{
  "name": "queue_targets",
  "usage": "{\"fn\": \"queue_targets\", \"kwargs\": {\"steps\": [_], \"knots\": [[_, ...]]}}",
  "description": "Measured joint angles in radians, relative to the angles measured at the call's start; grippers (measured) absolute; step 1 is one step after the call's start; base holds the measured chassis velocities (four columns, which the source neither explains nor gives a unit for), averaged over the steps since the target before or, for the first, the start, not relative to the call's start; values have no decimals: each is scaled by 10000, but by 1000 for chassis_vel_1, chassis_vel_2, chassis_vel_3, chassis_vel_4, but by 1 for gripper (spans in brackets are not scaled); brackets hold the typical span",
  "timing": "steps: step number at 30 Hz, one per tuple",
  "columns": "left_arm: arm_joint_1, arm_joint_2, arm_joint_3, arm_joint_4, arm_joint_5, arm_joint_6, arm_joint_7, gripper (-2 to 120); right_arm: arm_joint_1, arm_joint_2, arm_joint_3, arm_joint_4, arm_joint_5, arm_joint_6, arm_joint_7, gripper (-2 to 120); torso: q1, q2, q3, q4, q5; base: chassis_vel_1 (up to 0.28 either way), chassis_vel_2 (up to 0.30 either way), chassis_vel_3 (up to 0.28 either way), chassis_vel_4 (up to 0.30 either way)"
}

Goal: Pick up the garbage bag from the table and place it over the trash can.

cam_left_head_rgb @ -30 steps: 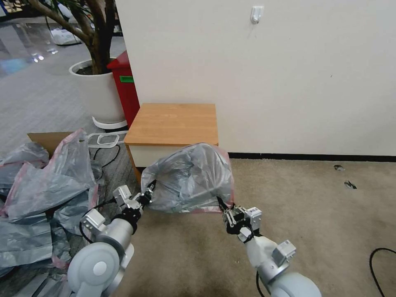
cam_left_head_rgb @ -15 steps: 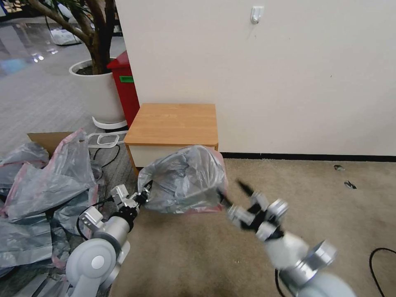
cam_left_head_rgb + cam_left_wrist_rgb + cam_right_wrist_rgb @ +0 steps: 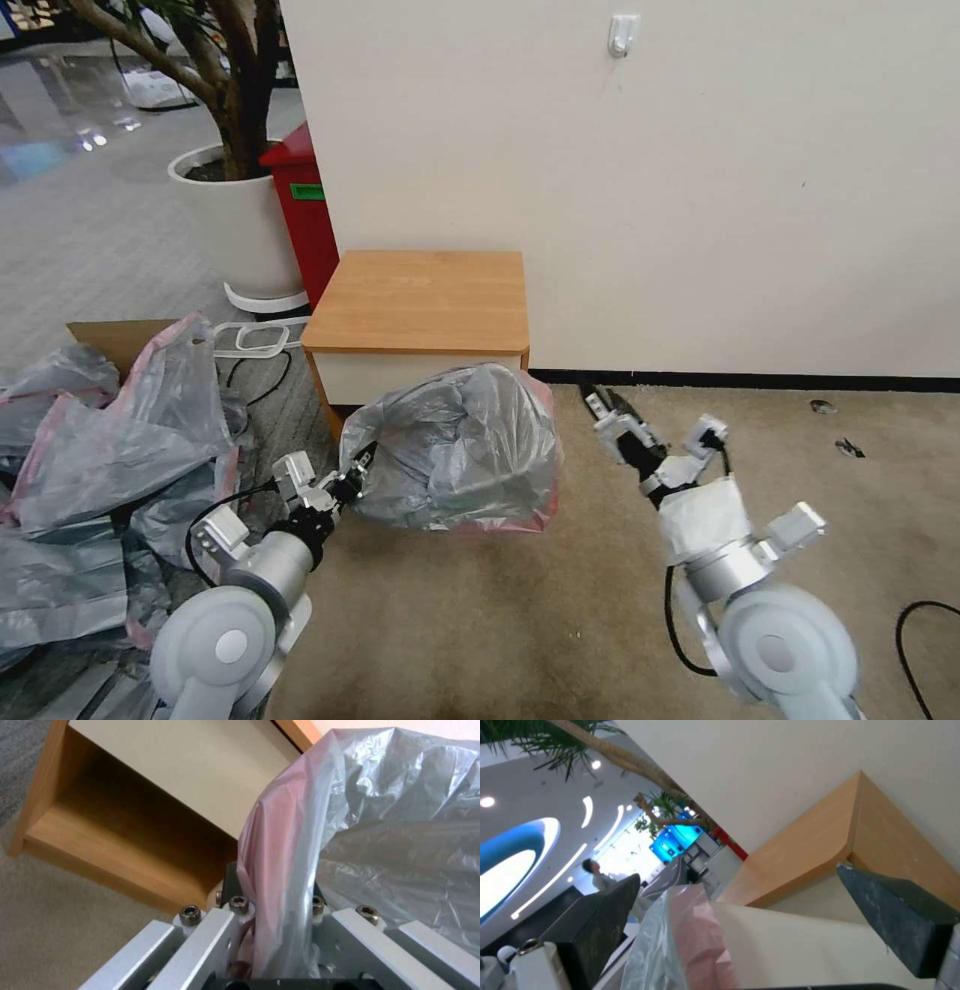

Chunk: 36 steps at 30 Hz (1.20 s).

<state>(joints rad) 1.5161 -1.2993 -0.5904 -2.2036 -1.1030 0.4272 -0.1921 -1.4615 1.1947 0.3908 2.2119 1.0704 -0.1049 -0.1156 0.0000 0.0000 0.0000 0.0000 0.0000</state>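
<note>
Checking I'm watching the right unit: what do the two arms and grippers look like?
Both arms are light grey-white with large rounded joint housings and silver metal cuffs. The left gripper and right gripper have slim black fingers on silver, bolted mounts. Small white boxy modules sit at each wrist, with black cables looping alongside. No markings can be read.

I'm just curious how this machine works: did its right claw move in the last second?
Yes. The right gripper has left the garbage bag's near right corner, swinging right and toward the wall's black baseboard; its fingers are open.
</note>
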Motion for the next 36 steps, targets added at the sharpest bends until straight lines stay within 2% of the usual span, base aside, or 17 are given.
{"fn": "queue_targets", "kwargs": {"steps": [16,21,23,26,29,30,34,36], "knots": [[50,-73,173,-19,194,-21,10,4,23,-87,-492,-234,-474,23,-353,99,0,0,0,0,0,0,0,0,0],[50,-83,188,-8,201,-32,18,4,25,-18,-543,-253,-574,46,-376,88,0,0,0,0,0,0,0,0,0],[61,-98,203,26,222,-41,27,4,27,0,-542,-268,-610,57,-384,76,0,0,0,0,-1,0,0,0,0],[75,-109,206,40,230,-44,36,4,22,5,-538,-292,-639,61,-385,69,0,0,0,0,0,0,0,0,0],[88,-128,207,42,240,-54,47,4,3,13,-556,-308,-679,74,-387,54,0,0,0,-1,0,0,0,0,0],[88,-128,207,42,240,-54,47,4,3,13,-556,-308,-679,74,-387,54,0,0,0,-1,0,0,0,0,0],[85,-132,209,35,246,-58,48,4,11,27,-652,-307,-756,82,-388,38,0,0,0,0,-1,0,0,0,0],[83,-132,209,30,248,-59,47,4,18,34,-662,-303,-765,83,-388,34,-1,0,0,0,0,0,0,0,0]]}}
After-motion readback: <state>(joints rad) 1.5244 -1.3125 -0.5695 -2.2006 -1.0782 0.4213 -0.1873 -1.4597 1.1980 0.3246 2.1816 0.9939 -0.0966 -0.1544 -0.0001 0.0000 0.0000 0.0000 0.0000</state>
